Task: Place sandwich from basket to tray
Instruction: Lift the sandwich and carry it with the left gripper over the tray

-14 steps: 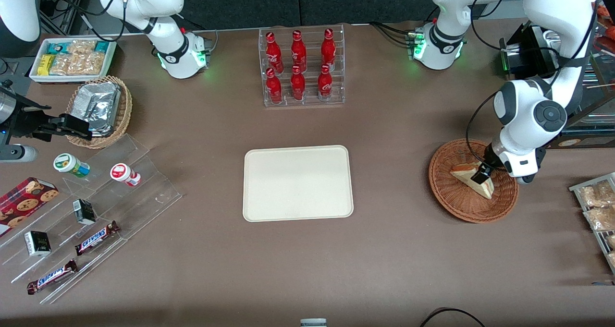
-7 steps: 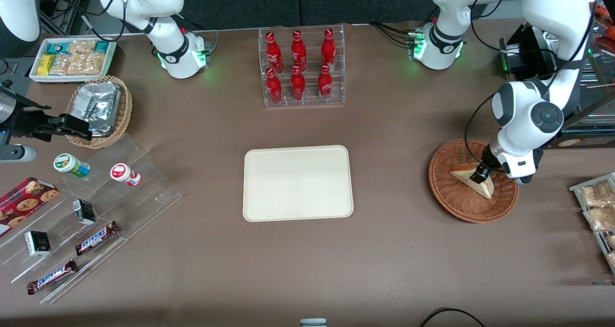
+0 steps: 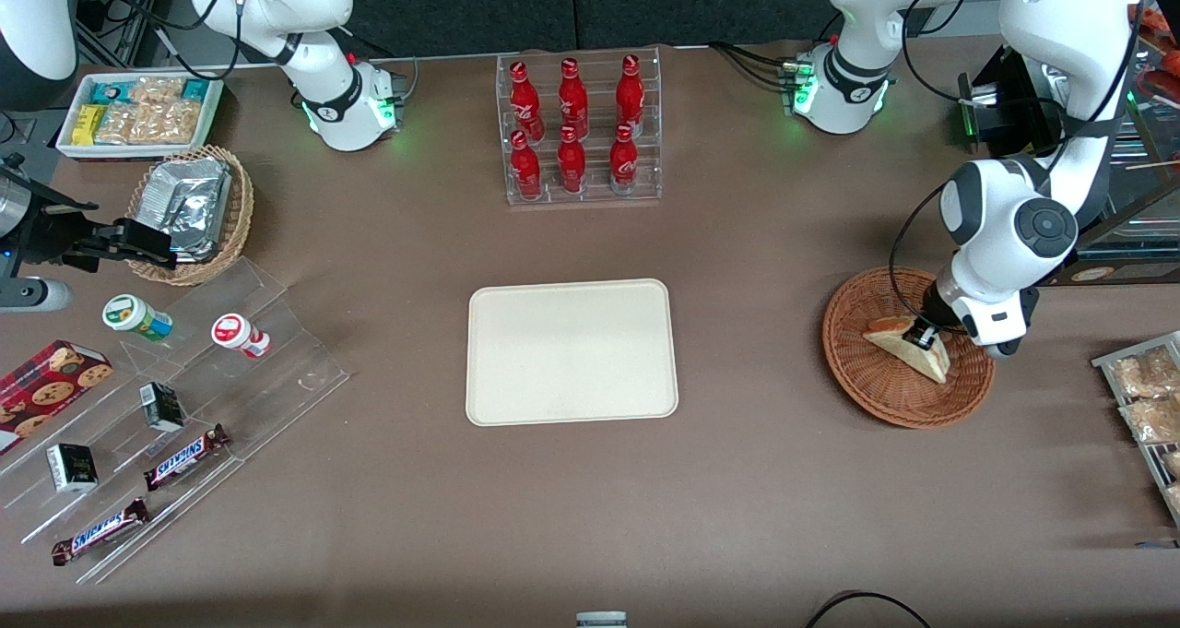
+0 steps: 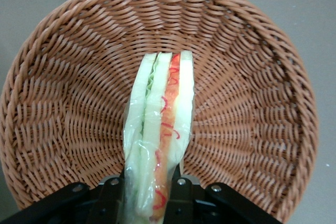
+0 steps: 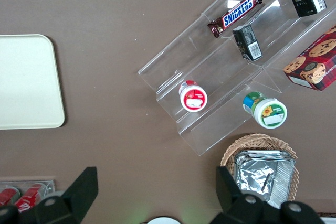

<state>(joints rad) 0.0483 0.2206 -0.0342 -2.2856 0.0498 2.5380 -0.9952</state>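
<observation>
Right now I have the tool (image 3: 920, 337) down inside the basket (image 3: 880, 397), its two fingers (image 4: 110, 198) pressed against the faces of the sandwich (image 4: 160, 135), which stands on edge in its clear wrap with the filling layers facing the wrist camera. From the front the wedge looks to rest on the wicker, though I cannot be sure it isn't a touch lifted. My worry is the grip: the fingers hold only one end of a soft wedge, so the slick film could slide or the bread could sag and pivot on the lift. A low exit could also catch the basket rim and drag it. The tray (image 3: 572, 351) sits well apart at mid-table, a long carry
</observation>
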